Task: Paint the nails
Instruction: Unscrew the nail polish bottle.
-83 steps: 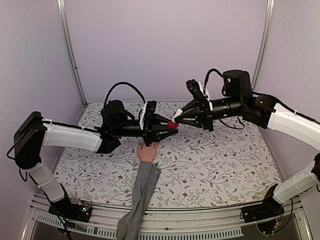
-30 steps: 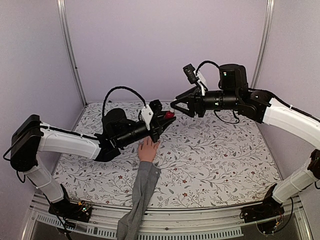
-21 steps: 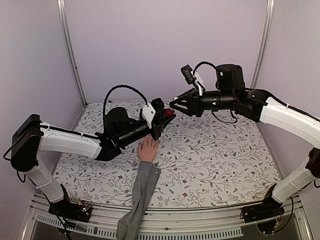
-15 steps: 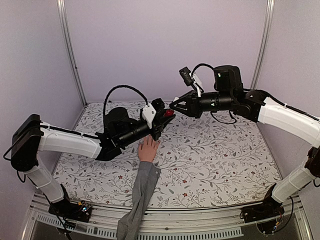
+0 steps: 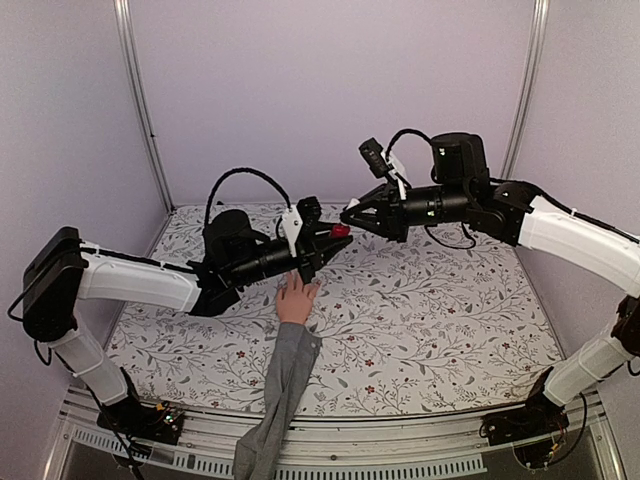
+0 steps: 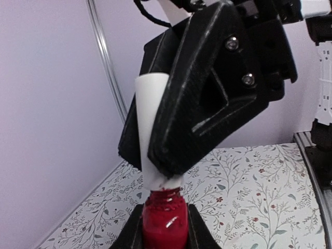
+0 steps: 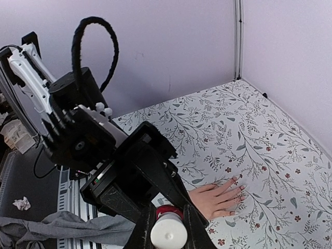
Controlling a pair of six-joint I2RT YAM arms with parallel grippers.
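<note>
Left gripper (image 5: 330,238) clamped on bottle (image 6: 164,228), in air. Right gripper (image 5: 352,212) pinching cap (image 6: 151,124), seated atop bottle neck, slightly tilted. Nails (image 7: 241,196) on mannequin hand (image 5: 296,300), flat on table (image 5: 440,320) below bottle.

Risks:
- skewed pull jams cap or drags bottle from grip
- loaded brush drips polish onto hand or table below bottle

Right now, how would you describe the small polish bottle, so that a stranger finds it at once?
Start at the floral table and find the peach mannequin hand. Just above the hand, the two black arms meet in the air, and the polish bottle sits between the fingers of the left gripper. It is the only bright red thing there, topped by a white cap.
</note>
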